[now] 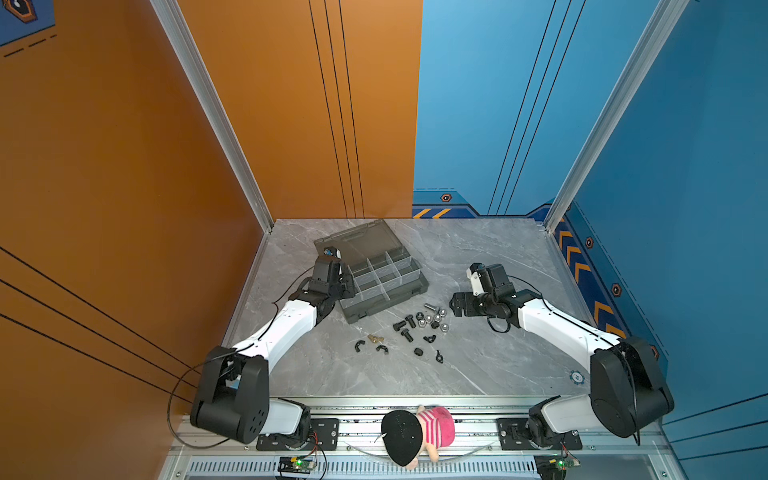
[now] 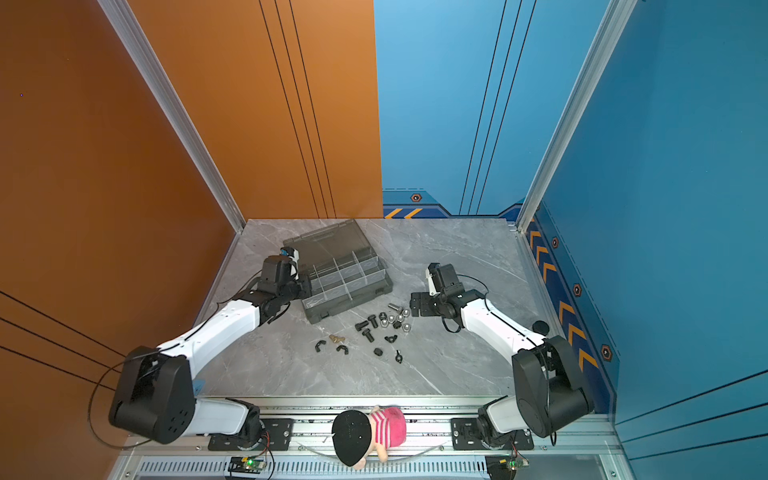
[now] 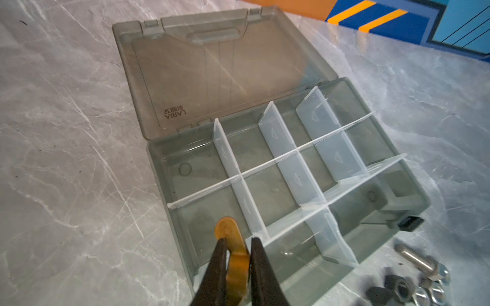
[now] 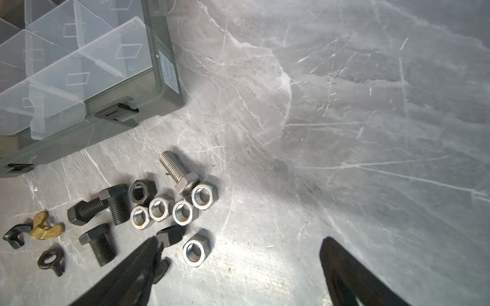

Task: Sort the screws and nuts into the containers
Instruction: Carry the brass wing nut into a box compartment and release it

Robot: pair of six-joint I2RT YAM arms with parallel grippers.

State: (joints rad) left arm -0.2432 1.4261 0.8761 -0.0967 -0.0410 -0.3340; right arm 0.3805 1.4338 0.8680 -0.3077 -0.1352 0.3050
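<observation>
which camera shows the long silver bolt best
The right wrist view: the silver bolt lies close and sharp, threads and hex head plain, beside a silver nut. The left wrist view catches the bolt blurred near the frame's edge; in both top views it is only a tiny glint.

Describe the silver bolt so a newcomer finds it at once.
Find the open grey organiser case mid-table; loose hardware lies scattered before its front wall. At that cluster's case-side edge lies the silver bolt, the only long, shiny threaded one: the other bolts are stubby and black.
</observation>
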